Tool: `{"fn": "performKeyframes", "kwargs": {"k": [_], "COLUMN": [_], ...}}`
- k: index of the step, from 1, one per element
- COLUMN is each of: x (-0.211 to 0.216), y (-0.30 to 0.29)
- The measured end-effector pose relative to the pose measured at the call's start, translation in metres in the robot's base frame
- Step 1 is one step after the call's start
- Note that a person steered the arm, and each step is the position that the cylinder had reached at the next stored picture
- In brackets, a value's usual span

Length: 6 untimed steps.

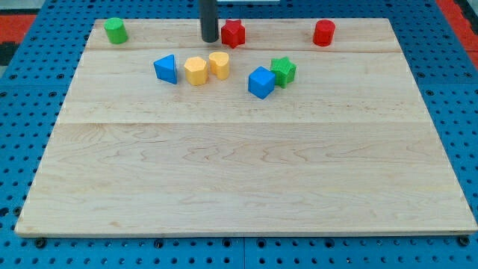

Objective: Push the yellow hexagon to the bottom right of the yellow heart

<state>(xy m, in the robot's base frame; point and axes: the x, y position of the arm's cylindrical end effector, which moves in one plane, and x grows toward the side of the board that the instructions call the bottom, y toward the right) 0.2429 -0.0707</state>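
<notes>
Here, my tip behind yellow hexagon, yellow heart touching its right, no jaws visible.

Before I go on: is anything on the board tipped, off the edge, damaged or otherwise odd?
Nothing stands out. All blocks sit flat on the wooden board. The yellow hexagon and yellow heart touch side by side, and the blue cube presses against the green star. My tip rests just left of the red block.

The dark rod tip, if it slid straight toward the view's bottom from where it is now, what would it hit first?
Probably my tip would meet the yellow heart block or the yellow hexagon block touching it; the line falls near their seam, and depth is unclear.
</notes>
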Motion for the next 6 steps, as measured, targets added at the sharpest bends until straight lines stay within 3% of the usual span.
{"fn": "performKeyframes", "kwargs": {"k": [3,6], "x": [0.006,0.106], "y": [-0.007,-0.036]}}
